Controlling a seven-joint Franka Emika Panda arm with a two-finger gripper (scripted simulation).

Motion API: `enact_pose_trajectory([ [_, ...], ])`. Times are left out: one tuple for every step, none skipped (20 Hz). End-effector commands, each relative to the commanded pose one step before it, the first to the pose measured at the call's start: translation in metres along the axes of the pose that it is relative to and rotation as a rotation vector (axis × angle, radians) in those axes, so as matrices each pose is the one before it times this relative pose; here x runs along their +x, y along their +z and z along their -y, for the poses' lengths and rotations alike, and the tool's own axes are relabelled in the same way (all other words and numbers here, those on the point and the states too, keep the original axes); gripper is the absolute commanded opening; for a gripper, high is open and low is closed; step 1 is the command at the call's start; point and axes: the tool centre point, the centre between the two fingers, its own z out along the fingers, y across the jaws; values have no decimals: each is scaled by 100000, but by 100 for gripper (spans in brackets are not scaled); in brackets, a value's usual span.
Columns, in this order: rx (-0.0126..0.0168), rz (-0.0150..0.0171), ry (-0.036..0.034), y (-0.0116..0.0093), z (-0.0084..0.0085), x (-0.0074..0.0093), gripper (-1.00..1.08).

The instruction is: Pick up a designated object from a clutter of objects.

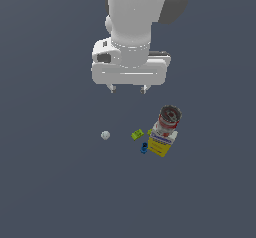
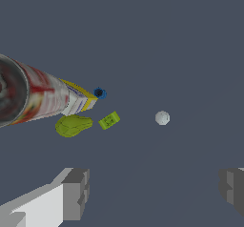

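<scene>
The designated object [image 2: 73,125] is a dull olive-green lump lying on the floor beside the red-and-white can [image 2: 33,95] and close to the lime-green brick [image 2: 109,120]. In the exterior view the can [image 1: 169,119] and the yellow box [image 1: 161,144] hide nearly all of it. My gripper [image 1: 128,88] hangs open well above the clutter, towards the exterior view's left of the can, holding nothing. In the wrist view its two grey fingers [image 2: 76,192] stand wide apart around the gripper midpoint [image 2: 155,192].
A whitish ball [image 1: 105,135] lies apart from the rest, at the exterior view's left. A tiny blue piece [image 1: 144,149] sits by the yellow box's corner, with the lime-green brick [image 1: 137,134] just beside. The can stands upright, the tallest item here.
</scene>
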Motion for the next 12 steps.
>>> enact_pose_trajectory([
  [-12,-32,-182,24,7,11,100],
  [-15,-37,-477,76,50,27,100],
  [-32,-25,-654,116,69,35,100],
  [-47,-16,-836,154,90,43,100],
  [-59,-9,-1011,190,110,51,100],
  [-69,-6,-1168,221,127,59,100],
  [-75,-8,-1312,247,144,66,100],
  [-77,-17,-1448,269,156,74,100],
  [-80,-28,-1610,296,173,83,100],
  [-83,-34,-1765,322,189,91,100],
  [-88,-33,-1935,354,208,100,100],
  [-93,-31,-2109,388,227,109,100],
])
